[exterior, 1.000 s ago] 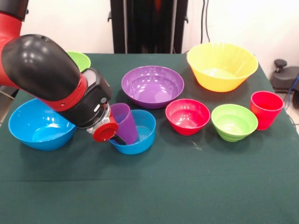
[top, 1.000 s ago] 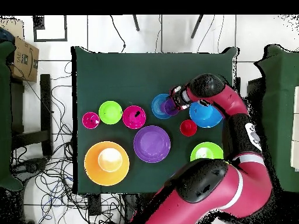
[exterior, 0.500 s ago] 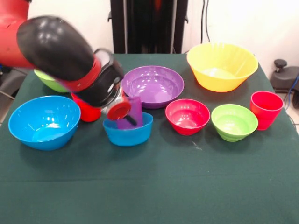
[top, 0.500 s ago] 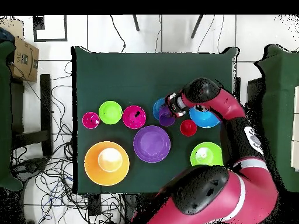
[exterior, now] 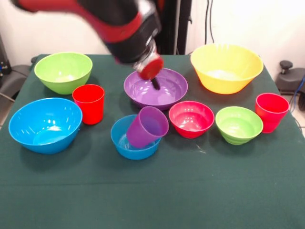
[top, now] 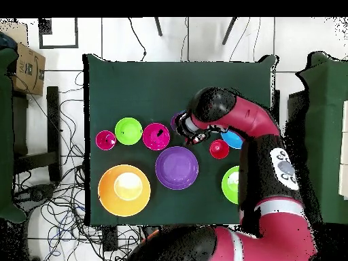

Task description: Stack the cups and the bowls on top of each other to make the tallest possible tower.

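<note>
Up in the top centre of the front view hangs the gripper (exterior: 153, 76), above the small blue bowl (exterior: 156, 88) and touching nothing; a red disc hides most of it, so I cannot tell whether the jaws are spread or pressed together. Just below, the purple cup (exterior: 147, 126) lies tilted in the small blue bowl (exterior: 135, 138), mouth tipped up toward the right, leaning on the bowl's rim. That leaning pair is the only stack on the table (exterior: 152, 191).

Left of it stands a red cup (exterior: 89, 103), upright, between the big blue bowl (exterior: 45, 125) at the left edge and the small blue bowl. The large green bowl (exterior: 63, 71) sits in the upper left. Across to the right, in a row: the red-pink bowl (exterior: 191, 119), the small green bowl (exterior: 238, 124), then a second red cup (exterior: 270, 112) at the far right. The yellow bowl (exterior: 226, 67) is in the upper right.

From overhead, the arm (top: 262, 146) covers the cup and much of the blue bowls.
</note>
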Motion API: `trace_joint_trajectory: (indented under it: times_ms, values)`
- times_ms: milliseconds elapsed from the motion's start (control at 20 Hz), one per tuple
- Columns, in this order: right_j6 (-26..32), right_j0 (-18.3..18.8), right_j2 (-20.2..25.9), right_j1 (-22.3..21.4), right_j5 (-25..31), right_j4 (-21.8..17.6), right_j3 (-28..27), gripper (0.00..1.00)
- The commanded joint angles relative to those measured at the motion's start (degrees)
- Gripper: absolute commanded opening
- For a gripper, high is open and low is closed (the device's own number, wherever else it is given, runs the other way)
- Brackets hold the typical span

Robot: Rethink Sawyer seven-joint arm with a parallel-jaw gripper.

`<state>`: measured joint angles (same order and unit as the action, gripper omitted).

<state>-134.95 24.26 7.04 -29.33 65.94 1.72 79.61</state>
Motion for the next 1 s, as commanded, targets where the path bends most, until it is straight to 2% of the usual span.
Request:
trace_joint_trajectory:
  times_ms: [50,750,950,1000]
  values:
    - [-13.05,-4.21,-3.89,-6.15,8.22,1.81,3.16,1.00]
    - [-11.47,-7.25,-8.05,-6.39,8.01,4.79,3.92,1.00]
    - [-9.47,-7.85,-9.26,-7.43,5.27,4.60,6.13,1.00]
    - [-8.15,-8.03,-9.70,-8.04,2.79,3.89,7.42,1.00]
